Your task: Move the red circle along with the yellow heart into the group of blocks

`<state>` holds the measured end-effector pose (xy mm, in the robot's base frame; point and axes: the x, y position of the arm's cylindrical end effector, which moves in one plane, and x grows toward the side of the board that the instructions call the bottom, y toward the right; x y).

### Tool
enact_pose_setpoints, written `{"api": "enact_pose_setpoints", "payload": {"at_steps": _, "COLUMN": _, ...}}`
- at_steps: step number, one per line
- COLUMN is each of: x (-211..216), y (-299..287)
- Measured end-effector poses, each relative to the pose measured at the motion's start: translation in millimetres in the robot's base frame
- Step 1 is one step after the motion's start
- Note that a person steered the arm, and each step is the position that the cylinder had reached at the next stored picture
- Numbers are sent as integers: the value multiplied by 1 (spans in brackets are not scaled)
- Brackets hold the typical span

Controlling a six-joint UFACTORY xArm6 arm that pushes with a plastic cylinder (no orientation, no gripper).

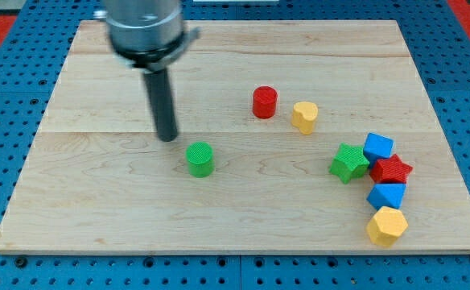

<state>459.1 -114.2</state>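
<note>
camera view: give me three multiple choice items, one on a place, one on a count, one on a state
1. My tip is nearest which block?
A. green cylinder
B. yellow heart
C. red star

2. How many blocks lie on the wooden board?
A. six
B. eight
C. ten

3. The red cylinder and the yellow heart are:
A. stacked
B. apart
C. off the board

Key:
1 A, the green cylinder sits just right of and below the tip.
2 B, three apart plus five clustered at the right.
3 B, bare wood shows between them.
</note>
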Motion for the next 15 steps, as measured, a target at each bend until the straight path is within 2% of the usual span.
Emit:
{"api": "enact_pose_setpoints", "payload": {"at_steps": 1, "x": 50, "y": 74}}
{"api": "enact_pose_setpoints", "payload": {"at_steps": 2, "x": 52, "y": 175}}
{"api": "enact_pose_setpoints", "payload": {"at_steps": 3, "x": 52, "y": 168}}
{"api": "enact_pose_setpoints", "payload": {"at_steps": 4, "x": 33, "y": 98}}
{"api": "enact_pose_setpoints", "payload": {"at_steps": 6, "x": -87, "y": 81}}
{"api": "enact_pose_setpoints", "payload": {"at_steps": 7, "x": -124, "y": 87}}
{"api": "enact_pose_setpoints", "payload": {"at_steps": 9, "x": -36, "y": 214}}
{"api": "enact_pose_setpoints", "payload": {"at_steps": 10, "x": -4, "y": 239}}
{"api": "enact_pose_setpoints", "payload": {"at_steps": 12, "x": -64, "y": 226}}
{"api": "enact_pose_setpoints", "payload": {"at_steps": 13, "x": -65, "y": 282}}
{"api": "enact_pose_setpoints", "payload": {"at_steps": 14, "x": -30, "y": 284}}
{"api": "enact_pose_setpoints", "payload": {"at_steps": 15, "x": -22, "y": 311}}
